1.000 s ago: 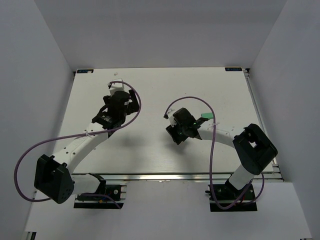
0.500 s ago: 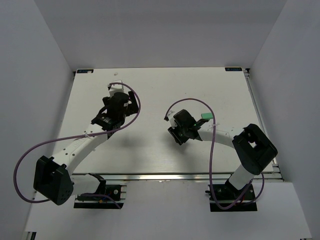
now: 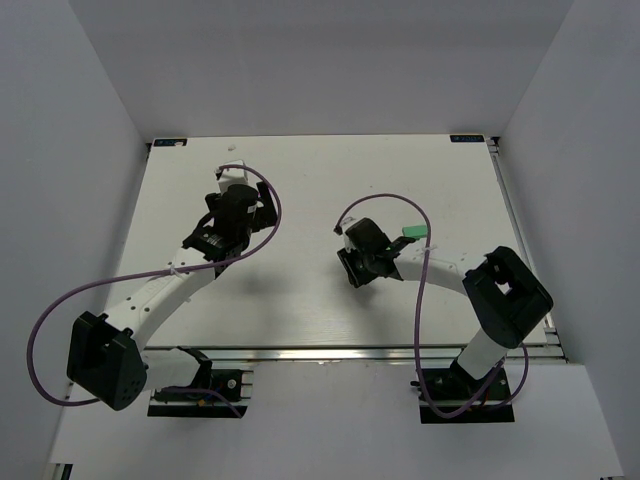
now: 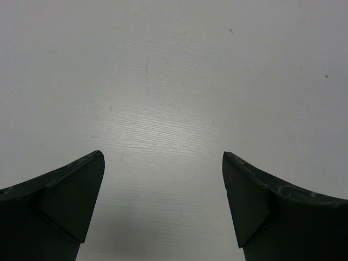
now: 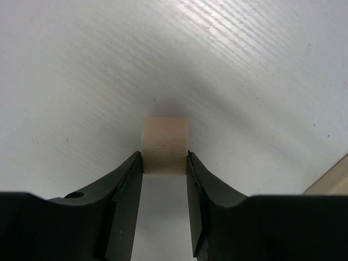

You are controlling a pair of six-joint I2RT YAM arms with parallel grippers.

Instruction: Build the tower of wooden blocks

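Evidently the build has barely begun: no two blocks can be seen one on top of another in any view, so as far as the pictures show the whole stacking job is left to do. One light tan block (image 5: 165,138) is clamped squarely between the fingertips of the right pincer (image 5: 165,159), one dark finger pressed to each side face. It sits low over the bench (image 3: 300,300) near the middle of the work area, though I cannot tell whether its underside touches the surface or hangs just above it. A green block (image 3: 412,232) lies on the bench just beside the right arm's forearm, on the far side of it, apart from the held block and untouched. At the lower right corner of the right wrist view a tan wooden edge (image 5: 333,182) pokes in; it may be another block, but too little shows to say. No dark brown block is visible. The left pincer (image 4: 163,157) is spread wide with nothing between its fingers, hovering over a bare patch of bench on the left half, well apart from the blocks. My reading is that the held piece must be set down as a base or carried to one. No legible writing appears on blocks, arms or bench.
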